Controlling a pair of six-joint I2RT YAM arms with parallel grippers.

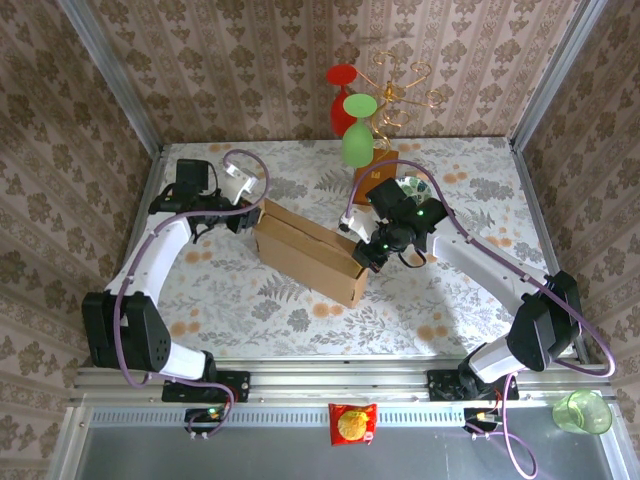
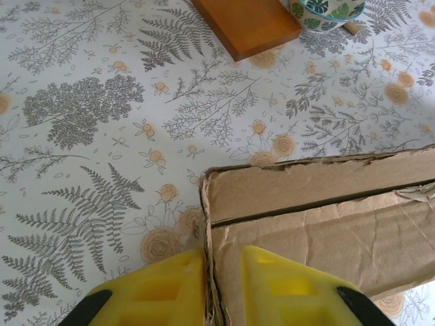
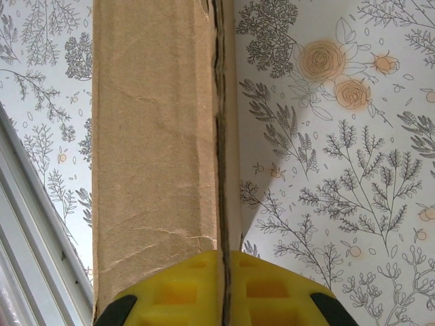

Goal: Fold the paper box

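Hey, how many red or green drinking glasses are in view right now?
3. A red goblet and a green goblet are by the wire stand at the far edge of the table. A green cup sits off the table, past its near right corner. Others may be hidden.

Tan corrugated paper box [image 1: 308, 255], partly folded

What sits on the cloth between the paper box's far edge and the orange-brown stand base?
Nothing. In the left wrist view, the stretch from the paper box to the stand base is bare floral tablecloth.
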